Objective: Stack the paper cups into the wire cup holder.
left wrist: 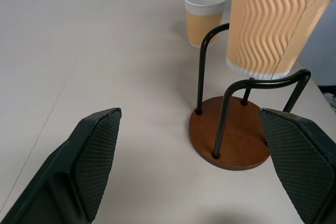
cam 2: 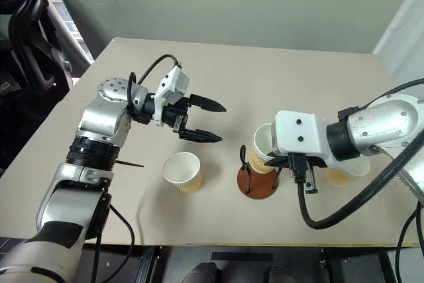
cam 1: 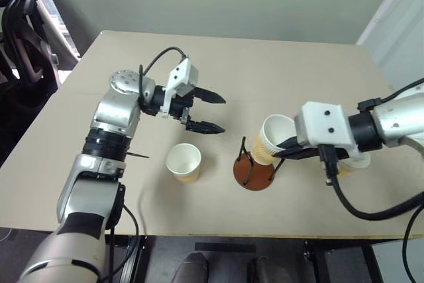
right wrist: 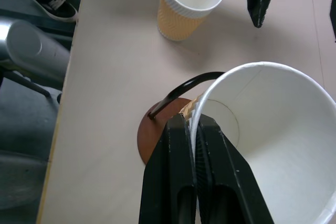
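My right gripper (right wrist: 194,129) is shut on the rim of one paper cup (cam 1: 271,138), one finger inside and one outside. That cup hangs tilted over the wire cup holder (cam 1: 253,173), with its bottom level with the tops of the black wire loops (left wrist: 252,85) and above the brown base (left wrist: 233,137). A second paper cup (cam 1: 184,162) stands upright on the table to the left of the holder. A third cup (cam 2: 341,175) stands right of the holder, mostly hidden under my right arm. My left gripper (cam 1: 222,114) hovers open above the table, left of the holder, pointing toward it.
The tan table (cam 1: 278,71) is bare behind the holder. Its front edge (cam 1: 265,235) runs close below the holder and the left cup. Black equipment (cam 1: 20,31) stands off the table's left side.
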Tool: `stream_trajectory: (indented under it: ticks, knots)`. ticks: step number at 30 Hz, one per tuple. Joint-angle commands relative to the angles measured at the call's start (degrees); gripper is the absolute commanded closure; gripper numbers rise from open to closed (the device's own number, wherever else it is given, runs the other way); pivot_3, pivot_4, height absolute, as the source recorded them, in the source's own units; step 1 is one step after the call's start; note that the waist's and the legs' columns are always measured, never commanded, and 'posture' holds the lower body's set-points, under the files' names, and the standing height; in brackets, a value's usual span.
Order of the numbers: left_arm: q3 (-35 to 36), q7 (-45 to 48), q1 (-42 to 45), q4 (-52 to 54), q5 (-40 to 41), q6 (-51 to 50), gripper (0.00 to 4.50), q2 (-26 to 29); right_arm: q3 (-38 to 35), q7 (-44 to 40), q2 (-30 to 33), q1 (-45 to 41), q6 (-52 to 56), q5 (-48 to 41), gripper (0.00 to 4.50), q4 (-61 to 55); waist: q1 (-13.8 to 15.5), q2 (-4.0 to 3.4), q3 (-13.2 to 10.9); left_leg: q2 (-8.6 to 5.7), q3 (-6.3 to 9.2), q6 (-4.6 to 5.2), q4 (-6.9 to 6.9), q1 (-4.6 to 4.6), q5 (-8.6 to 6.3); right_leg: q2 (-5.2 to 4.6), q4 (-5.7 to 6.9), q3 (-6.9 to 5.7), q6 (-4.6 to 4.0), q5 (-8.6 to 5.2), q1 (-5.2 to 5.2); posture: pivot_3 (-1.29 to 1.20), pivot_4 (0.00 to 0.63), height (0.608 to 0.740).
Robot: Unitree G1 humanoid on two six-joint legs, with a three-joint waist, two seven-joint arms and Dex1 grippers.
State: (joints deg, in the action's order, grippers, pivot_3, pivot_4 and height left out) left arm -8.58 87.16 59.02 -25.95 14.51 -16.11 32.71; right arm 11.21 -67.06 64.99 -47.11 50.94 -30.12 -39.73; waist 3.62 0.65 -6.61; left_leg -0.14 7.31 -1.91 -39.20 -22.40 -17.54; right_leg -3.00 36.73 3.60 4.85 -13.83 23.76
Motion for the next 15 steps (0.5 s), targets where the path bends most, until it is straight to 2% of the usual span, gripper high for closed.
stream_trajectory:
  ticks: [1,7,15]
  knots:
    - [0.8,-0.2,1.0,0.8,0.4,0.9,0.00,0.2,0.6,0.8,-0.3,-0.8,-1.5,2.3,3.89,0.1,0.0,0.00,0.0,0.00,0.01,0.00,0.00,0.00,0.00,0.00,0.00,-0.01,0.00,0.00,0.00,0.00,0.150,0.740]
    - [1.2,-1.2,0.8,0.7,0.5,0.8,0.00,0.0,-0.7,3.5,-4.6,-2.0,0.6,1.1,1.83,1.1,-0.1,0.00,0.0,0.00,0.00,0.00,0.00,0.00,0.00,-0.01,0.00,-0.02,0.00,0.00,0.00,0.00,0.150,0.740]
    - [4.7,-6.3,3.2,4.4,2.4,0.0,0.00,0.0,-6.3,10.6,-11.0,-0.3,6.4,-2.6,1.83,3.7,-0.1,0.00,0.0,0.00,0.01,0.01,-0.02,0.00,0.01,-0.01,0.00,-0.05,0.00,0.00,0.00,0.00,0.150,0.740]
